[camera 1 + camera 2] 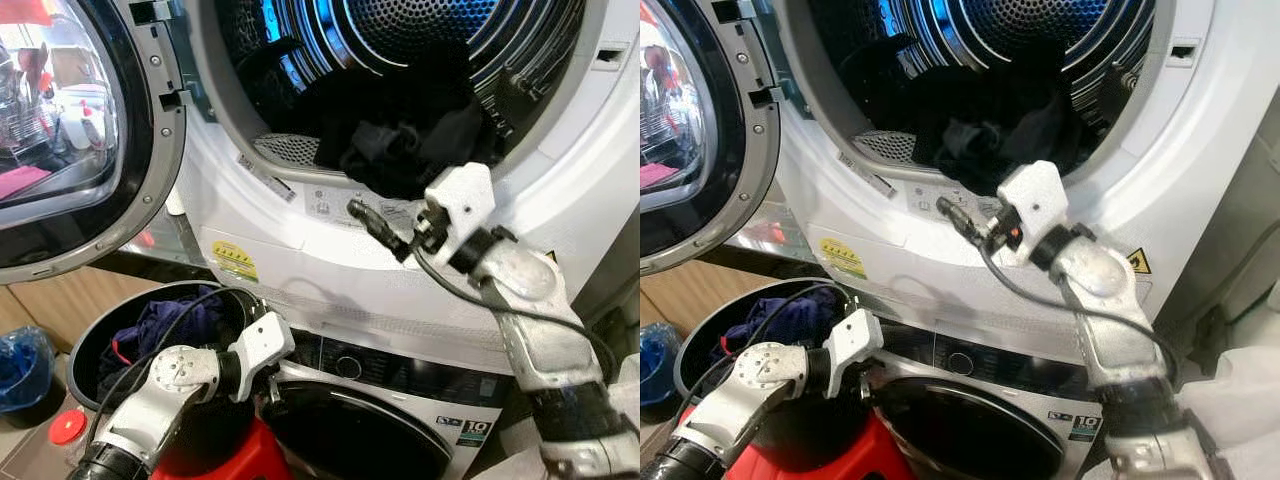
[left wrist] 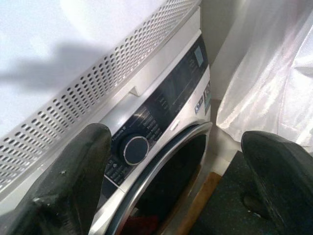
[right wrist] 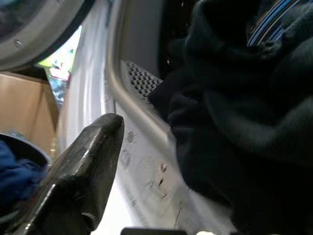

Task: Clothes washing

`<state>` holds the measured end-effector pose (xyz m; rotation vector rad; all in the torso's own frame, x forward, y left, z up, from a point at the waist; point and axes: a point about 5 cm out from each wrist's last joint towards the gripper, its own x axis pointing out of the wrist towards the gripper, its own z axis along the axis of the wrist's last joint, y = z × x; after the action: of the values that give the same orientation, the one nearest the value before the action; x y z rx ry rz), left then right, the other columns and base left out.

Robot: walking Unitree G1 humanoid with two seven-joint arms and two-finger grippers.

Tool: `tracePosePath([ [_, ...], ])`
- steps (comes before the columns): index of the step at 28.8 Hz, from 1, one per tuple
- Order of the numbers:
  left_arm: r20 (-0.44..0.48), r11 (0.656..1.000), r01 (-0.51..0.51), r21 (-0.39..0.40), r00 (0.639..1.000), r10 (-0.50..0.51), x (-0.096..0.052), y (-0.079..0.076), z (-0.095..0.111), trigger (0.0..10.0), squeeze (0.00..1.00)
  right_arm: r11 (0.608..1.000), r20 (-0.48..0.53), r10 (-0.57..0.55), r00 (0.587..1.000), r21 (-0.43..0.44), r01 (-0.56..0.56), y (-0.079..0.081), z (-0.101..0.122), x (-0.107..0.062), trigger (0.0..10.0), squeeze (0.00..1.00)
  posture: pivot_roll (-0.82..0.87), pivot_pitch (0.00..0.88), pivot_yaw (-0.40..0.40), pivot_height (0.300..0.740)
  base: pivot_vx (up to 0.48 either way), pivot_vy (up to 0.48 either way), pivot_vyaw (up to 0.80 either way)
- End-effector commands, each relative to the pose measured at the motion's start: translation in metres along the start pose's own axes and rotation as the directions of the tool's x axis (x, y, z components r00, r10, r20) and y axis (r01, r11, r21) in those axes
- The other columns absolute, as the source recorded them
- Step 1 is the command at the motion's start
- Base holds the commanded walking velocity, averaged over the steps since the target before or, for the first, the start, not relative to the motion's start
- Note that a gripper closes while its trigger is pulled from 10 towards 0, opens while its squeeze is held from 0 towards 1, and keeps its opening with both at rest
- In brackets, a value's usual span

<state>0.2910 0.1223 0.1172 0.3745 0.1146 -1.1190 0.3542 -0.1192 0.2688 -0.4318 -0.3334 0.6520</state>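
A heap of dark clothes (image 1: 400, 150) lies in the upper machine's drum (image 1: 420, 30) and spills to its front lip. My right gripper (image 1: 375, 225) hovers at the white lower rim of the opening, just below and left of the heap. It is open and empty; one finger (image 3: 88, 161) shows beside the black fabric (image 3: 244, 122). My left gripper (image 1: 268, 378) hangs low in front of the lower machine (image 1: 400, 420), open with nothing between its fingers (image 2: 73, 176). Behind it, a black basket (image 1: 90, 345) holds blue clothes (image 1: 170, 320).
The upper machine's round glass door (image 1: 80, 130) stands swung open to the left. The lower machine's dial (image 2: 134, 149) and shut door are near the left gripper. A red stool (image 1: 240, 455) sits under the basket. White fabric (image 2: 274, 73) hangs to the right.
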Motion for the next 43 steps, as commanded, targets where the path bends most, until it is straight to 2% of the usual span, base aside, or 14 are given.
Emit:
tracePosePath([
  [1,-0.002,0.999,-0.031,0.018,1.0,0.031,-0.003,0.007,0.002,10.0,0.0,0.999,-0.004,0.0,1.0,-0.039,0.0,0.002,0.006,0.011,10.0,0.0,-0.02,0.0,0.098,0.74,0.0,0.0,0.0],
  [7,0.007,0.998,-0.045,0.032,0.999,0.045,-0.002,0.008,0.004,10.0,0.0,0.999,0.098,0.004,0.995,-0.053,0.002,0.01,0.038,0.045,10.0,0.0,-0.02,0.0,0.098,0.74,0.0,0.0,0.0],
  [12,0.011,0.998,-0.047,0.036,0.999,0.047,0.0,0.007,0.005,10.0,0.0,0.997,0.111,0.007,0.994,-0.08,0.002,0.016,0.051,0.063,10.0,0.0,-0.01,0.0,0.095,0.74,0.0,0.0,0.0],
  [15,0.007,0.998,-0.053,0.044,0.999,0.053,0.0,0.006,0.006,10.0,0.0,0.991,0.091,0.021,0.996,-0.135,-0.009,0.025,0.059,0.087,10.0,0.0,0.0,0.0,0.09,0.74,0.0,0.0,0.0],
  [20,-0.001,0.997,-0.066,0.048,0.998,0.066,-0.002,0.007,0.004,10.0,0.0,0.988,0.069,0.025,0.997,-0.153,-0.014,0.028,0.061,0.098,10.0,0.0,0.01,0.0,0.086,0.74,0.0,0.0,0.0],
  [22,-0.004,0.996,-0.069,0.056,0.998,0.07,-0.002,0.007,0.004,10.0,0.0,0.97,0.035,0.002,0.999,-0.244,0.007,0.027,0.064,0.105,10.0,0.0,0.01,0.0,0.084,0.74,0.0,0.0,0.0],
  [26,-0.007,0.993,-0.087,0.074,0.996,0.088,-0.001,0.008,0.005,10.0,0.0,0.972,0.035,-0.011,0.999,-0.233,0.019,0.031,0.075,0.118,10.0,0.0,0.03,0.0,0.077,0.74,0.0,0.0,0.0],
  [28,-0.004,0.993,-0.09,0.077,0.996,0.091,-0.001,0.008,0.006,10.0,0.0,0.956,0.015,-0.041,0.999,-0.291,0.044,0.03,0.076,0.121,10.0,0.0,0.04,0.0,0.073,0.74,0.0,0.0,0.0],
  [33,-0.002,0.989,-0.126,0.083,0.992,0.126,0.001,0.008,0.006,10.0,0.0,0.918,-0.016,-0.213,0.977,-0.347,0.194,0.01,0.079,0.12,10.0,0.0,0.05,0.0,0.066,0.74,0.0,0.0,0.0],
  [34,-0.001,0.986,-0.142,0.088,0.99,0.143,0.002,0.008,0.007,10.0,0.0,0.901,-0.022,-0.288,0.957,-0.345,0.263,-0.004,0.082,0.117,10.0,0.0,0.06,0.0,0.062,0.74,0.0,0.0,0.0],
  [35,0.0,0.983,-0.16,0.093,0.987,0.161,0.004,0.009,0.007,10.0,0.0,0.876,-0.021,-0.352,0.936,-0.358,0.322,-0.015,0.084,0.114,10.0,0.0,0.06,0.0,0.06,0.74,0.0,0.0,0.0],
  [40,-0.005,0.975,-0.194,0.104,0.981,0.196,0.006,0.01,0.007,10.0,0.0,0.772,-0.006,-0.497,0.868,-0.459,0.439,-0.045,0.092,0.103,10.0,0.0,0.08,0.0,0.05,0.74,0.0,0.0,0.0],
  [42,0.006,0.967,-0.231,0.106,0.973,0.231,0.006,0.013,0.009,10.0,0.0,0.686,0.028,-0.627,0.779,-0.455,0.568,-0.074,0.1,0.088,10.0,0.0,0.08,0.0,0.046,0.74,0.0,0.0,0.0],
  [43,0.007,0.965,-0.24,0.105,0.971,0.241,0.006,0.014,0.009,10.0,0.0,0.668,0.037,-0.65,0.759,-0.448,0.594,-0.079,0.102,0.085,10.0,0.0,0.08,0.0,0.048,0.74,0.0,0.0,0.0],
])
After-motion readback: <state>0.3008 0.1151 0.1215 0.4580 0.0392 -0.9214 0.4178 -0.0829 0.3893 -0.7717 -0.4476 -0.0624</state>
